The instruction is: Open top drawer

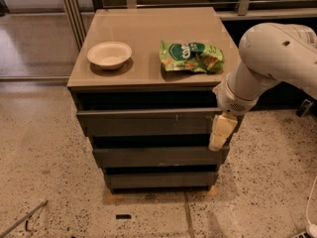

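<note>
Okay, gripper (220,133) at top drawer (148,123) right end, grip state can't tell; bowl (109,54), snack bag (190,56) on cabinet top (148,29).

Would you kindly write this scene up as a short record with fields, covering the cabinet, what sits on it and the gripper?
Cabinet top: tan flat tabletop
On top, left: white round bowl
On top, right: green crinkled snack bag
Top drawer: widest dark grey handleless front, dark gap above it
Lower drawers: two narrower grey fronts
Gripper: pale cream gripper, pointing down at the top drawer's right end; contact cannot be told
</note>
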Controlling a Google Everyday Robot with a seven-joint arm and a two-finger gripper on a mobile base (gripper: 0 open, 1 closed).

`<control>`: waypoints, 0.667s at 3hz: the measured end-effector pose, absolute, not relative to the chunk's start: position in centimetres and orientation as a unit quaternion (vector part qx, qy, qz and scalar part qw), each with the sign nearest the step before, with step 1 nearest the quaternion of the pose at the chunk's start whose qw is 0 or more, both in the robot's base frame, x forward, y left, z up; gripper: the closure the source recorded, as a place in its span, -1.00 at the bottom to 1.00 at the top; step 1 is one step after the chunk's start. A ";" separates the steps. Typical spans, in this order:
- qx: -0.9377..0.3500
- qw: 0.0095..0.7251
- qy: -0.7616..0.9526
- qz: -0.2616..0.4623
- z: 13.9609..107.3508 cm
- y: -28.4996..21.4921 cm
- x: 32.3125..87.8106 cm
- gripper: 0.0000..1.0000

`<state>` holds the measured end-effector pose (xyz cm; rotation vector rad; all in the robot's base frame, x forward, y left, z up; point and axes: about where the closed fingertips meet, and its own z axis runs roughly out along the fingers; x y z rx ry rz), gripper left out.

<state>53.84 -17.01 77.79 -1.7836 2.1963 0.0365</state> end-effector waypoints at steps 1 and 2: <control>-0.620 0.136 0.772 0.031 73.9 -16.0 54.6 -1.00; -0.620 0.136 0.772 0.031 73.8 -16.1 54.6 -1.00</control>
